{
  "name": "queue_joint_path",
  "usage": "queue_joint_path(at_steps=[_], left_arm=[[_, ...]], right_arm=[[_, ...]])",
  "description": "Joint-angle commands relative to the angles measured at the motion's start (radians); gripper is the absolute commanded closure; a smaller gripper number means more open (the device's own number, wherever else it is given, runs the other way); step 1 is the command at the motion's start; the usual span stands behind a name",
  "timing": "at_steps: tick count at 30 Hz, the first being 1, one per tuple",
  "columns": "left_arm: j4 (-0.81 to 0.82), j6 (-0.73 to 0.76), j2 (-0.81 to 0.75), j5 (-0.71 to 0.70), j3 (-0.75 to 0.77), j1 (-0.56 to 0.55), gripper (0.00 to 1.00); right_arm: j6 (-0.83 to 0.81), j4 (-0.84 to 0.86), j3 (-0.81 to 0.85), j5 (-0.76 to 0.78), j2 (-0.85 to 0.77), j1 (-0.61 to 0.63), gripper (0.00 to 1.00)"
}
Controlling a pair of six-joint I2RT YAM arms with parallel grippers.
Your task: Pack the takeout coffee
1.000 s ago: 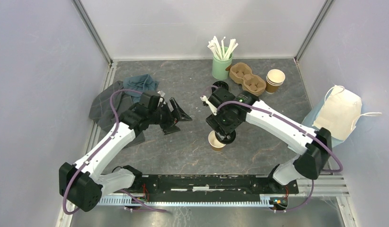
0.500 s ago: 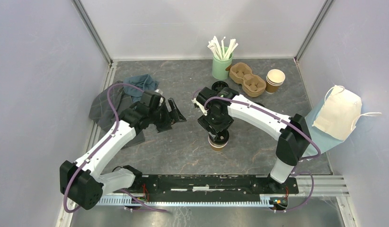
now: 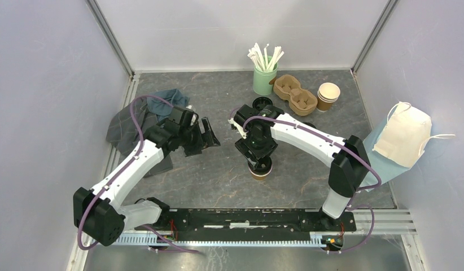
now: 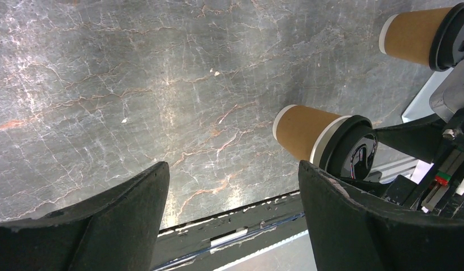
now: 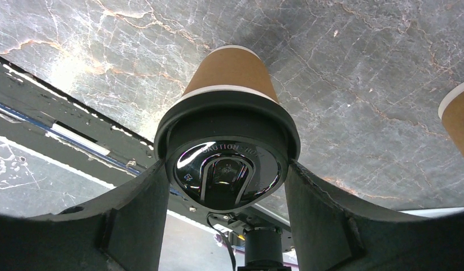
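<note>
A brown paper cup (image 5: 230,70) stands on the dark marble table near the front middle, with a black lid (image 5: 227,121) sitting on it. My right gripper (image 5: 227,169) comes down from above and is shut on that lid, one finger touching each side of its rim. In the top view the same cup (image 3: 260,171) peeks out under the right gripper (image 3: 258,161). A second lidded cup (image 4: 413,34) stands further right; the right arm hides it from above. My left gripper (image 4: 234,166) hangs open and empty to the left of the cup (image 4: 303,130), apart from it.
At the back stand a mint pot of wrapped straws (image 3: 264,79), a cardboard cup carrier (image 3: 296,93), a stack of lidless cups (image 3: 328,95) and loose black lids (image 3: 262,103). A grey cloth (image 3: 128,127) lies at left, a white bag (image 3: 405,132) at right.
The right gripper swung left and brought the black lid down over the cup, which stood uncovered a second ago. The left gripper drew back a little to the left.
</note>
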Motion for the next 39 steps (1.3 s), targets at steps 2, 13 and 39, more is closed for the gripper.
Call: queue_joint_path(at_steps=[2, 13, 39], left_arm=[[-0.01, 0.062, 0.008, -0.014, 0.052, 0.002, 0.1], [-0.013, 0.069, 0.015, -0.01, 0.061, 0.002, 0.09], [-0.06, 0.085, 0.015, 0.006, 0.112, 0.002, 0.05]], right_arm=[[0.013, 0.016, -0.01, -0.013, 0.003, 0.005, 0.29], [0.019, 0.01, -0.019, 0.005, -0.002, 0.005, 0.28], [0.055, -0.034, 0.075, -0.034, -0.107, -0.045, 0.09]])
